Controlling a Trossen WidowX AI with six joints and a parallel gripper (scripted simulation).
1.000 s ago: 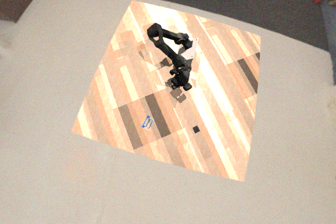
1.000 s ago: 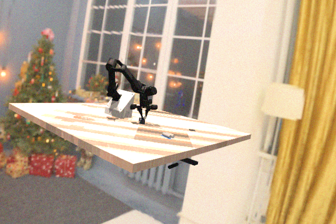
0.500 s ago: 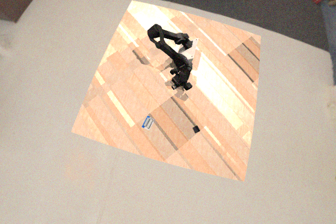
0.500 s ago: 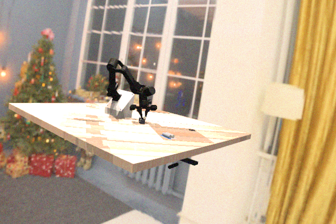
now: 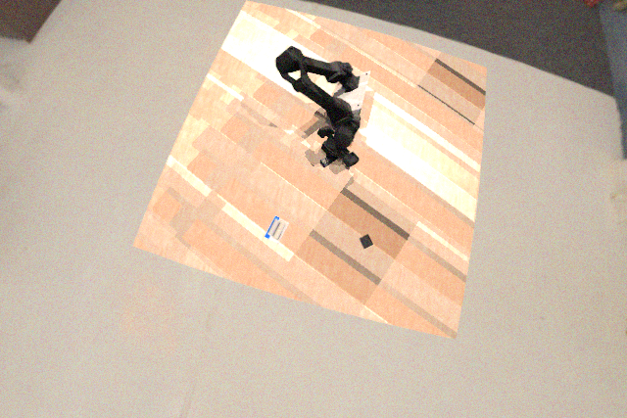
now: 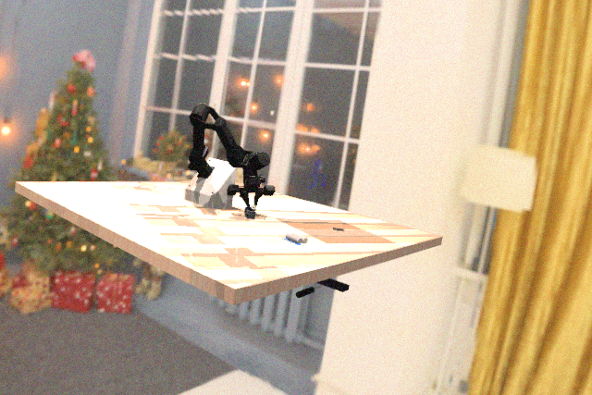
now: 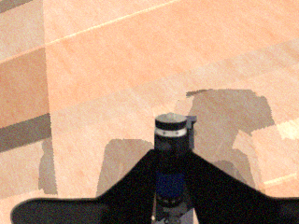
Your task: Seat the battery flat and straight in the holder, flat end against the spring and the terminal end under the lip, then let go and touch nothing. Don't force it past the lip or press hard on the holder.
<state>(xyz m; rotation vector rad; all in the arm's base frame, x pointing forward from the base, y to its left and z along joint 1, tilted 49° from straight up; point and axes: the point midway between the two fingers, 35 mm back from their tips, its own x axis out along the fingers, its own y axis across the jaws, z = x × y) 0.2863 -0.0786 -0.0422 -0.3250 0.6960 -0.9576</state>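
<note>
My gripper (image 7: 168,154) (image 6: 250,207) (image 5: 327,161) is shut on the battery, low over the table. The battery (image 7: 170,144) is a dark cylinder with a silver band near its terminal end. That pale end face shows toward the wrist camera, so the battery looks tilted. Dark bluish parts of the holder (image 7: 191,122) show close beside the battery's right side. A dark lump, seemingly the holder, also shows under the fingertips in the exterior view (image 6: 250,214). Coil-like metal shows between the fingers at the wrist view's bottom. The fingers hide most of the holder; whether the battery touches spring or lip cannot be told.
A blue and white piece with two pale cylinders (image 5: 277,229) (image 6: 296,238) lies on the patterned wooden table (image 5: 243,261) (image 6: 191,256), well away from my gripper. A small dark square (image 5: 365,241) (image 6: 338,228) lies further along. The arm's white base (image 6: 210,190) stands behind the gripper.
</note>
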